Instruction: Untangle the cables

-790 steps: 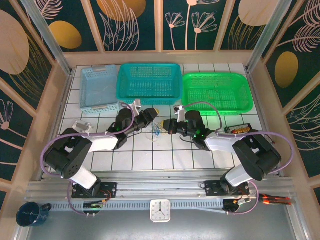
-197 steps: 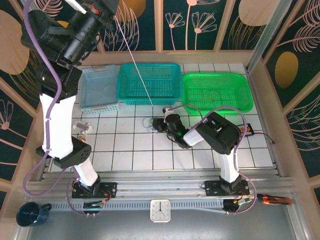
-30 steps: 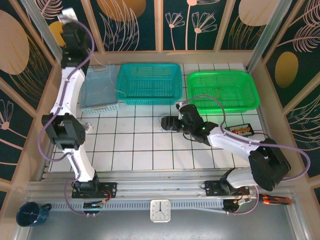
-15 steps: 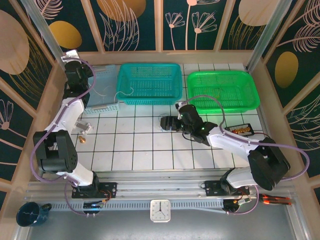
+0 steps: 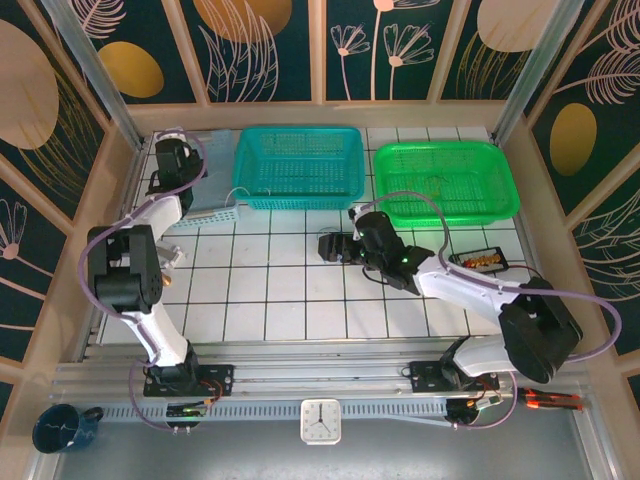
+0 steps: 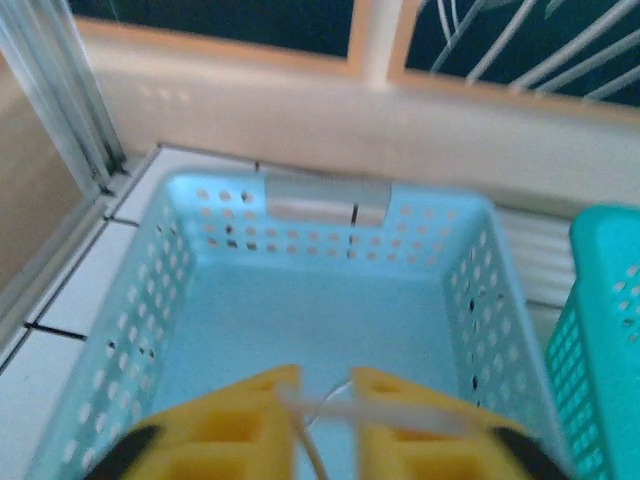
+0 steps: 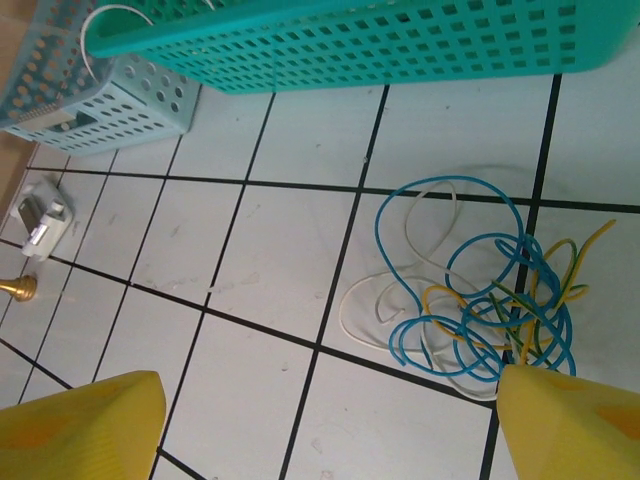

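Note:
The cables (image 7: 480,305) lie as a loose tangle of blue, yellowish and whitish cords on the white tiles. My right gripper (image 7: 328,385) hovers over them, wide open, with the tangle just inside its right finger and nothing gripped. In the top view that gripper (image 5: 328,246) sits at mid-table. My left gripper (image 6: 325,385) hangs over the light blue basket (image 6: 300,310). Its yellow fingers stand a little apart, and one whitish cable (image 6: 420,415) drapes across their tips, a strand dropping through the gap.
A teal basket (image 5: 298,165) and a green basket (image 5: 445,180) line the back of the table beside the light blue basket (image 5: 215,180). A small clear object (image 5: 165,255) lies at the left and a black item (image 5: 480,260) at the right.
The left arm has swung down from high up to the light blue basket, carrying the whitish cable, and its fingers have parted. The right gripper has opened over the tangle.

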`<state>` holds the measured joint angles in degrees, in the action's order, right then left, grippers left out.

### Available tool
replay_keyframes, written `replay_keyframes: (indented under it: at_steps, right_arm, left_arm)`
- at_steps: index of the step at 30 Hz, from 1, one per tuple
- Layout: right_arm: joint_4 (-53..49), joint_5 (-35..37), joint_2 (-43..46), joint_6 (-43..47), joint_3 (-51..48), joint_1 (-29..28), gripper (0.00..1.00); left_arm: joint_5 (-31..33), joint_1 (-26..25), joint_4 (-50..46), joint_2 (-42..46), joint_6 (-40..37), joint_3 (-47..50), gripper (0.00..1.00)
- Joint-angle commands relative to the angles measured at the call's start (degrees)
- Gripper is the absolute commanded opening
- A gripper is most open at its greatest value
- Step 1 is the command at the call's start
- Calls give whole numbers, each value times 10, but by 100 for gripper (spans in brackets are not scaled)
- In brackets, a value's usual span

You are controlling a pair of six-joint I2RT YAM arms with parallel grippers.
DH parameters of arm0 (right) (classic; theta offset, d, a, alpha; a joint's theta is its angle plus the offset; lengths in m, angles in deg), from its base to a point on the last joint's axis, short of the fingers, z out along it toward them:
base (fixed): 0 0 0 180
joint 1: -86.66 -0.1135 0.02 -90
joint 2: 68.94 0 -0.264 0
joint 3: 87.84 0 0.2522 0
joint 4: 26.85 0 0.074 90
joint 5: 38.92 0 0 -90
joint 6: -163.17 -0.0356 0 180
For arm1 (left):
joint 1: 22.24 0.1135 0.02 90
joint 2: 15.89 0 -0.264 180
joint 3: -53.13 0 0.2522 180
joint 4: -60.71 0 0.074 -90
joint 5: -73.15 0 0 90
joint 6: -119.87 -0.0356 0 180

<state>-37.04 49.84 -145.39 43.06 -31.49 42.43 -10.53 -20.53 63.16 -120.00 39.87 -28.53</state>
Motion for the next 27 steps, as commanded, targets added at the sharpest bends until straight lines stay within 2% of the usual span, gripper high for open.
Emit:
replay_keyframes:
  at_steps: [1, 3, 6, 10, 15, 20, 24, 27]
  right_arm:
    - [-14, 30, 27, -1, -6, -5, 86]
    - [-18, 34, 33, -2, -6, -8, 86]
    - [-19, 37, 37, -3, -7, -9, 86]
    - [-20, 37, 32, -3, -1, -11, 86]
    - [-16, 32, 20, 7, 12, -12, 86]
    - [-1, 25, 11, 18, 22, -11, 86]
    - [18, 25, -5, 25, 33, -7, 86]
    - [34, -5, -18, 28, 39, -2, 86]
  left_arm:
    - [-23, -1, -19, -19, -5, -31, 38]
    - [-28, -1, -33, -19, -10, -41, 55]
    - [-38, -1, -53, -5, -14, -55, 74]
    - [-78, -1, -86, 18, -13, -80, 88]
    - [-143, -2, -123, 55, -1, -86, 91]
    - [-176, -1, -156, 108, 26, -61, 90]
    - [-197, -1, -127, 169, 71, 32, 86]
    - [-223, -2, -92, 203, 116, 109, 79]
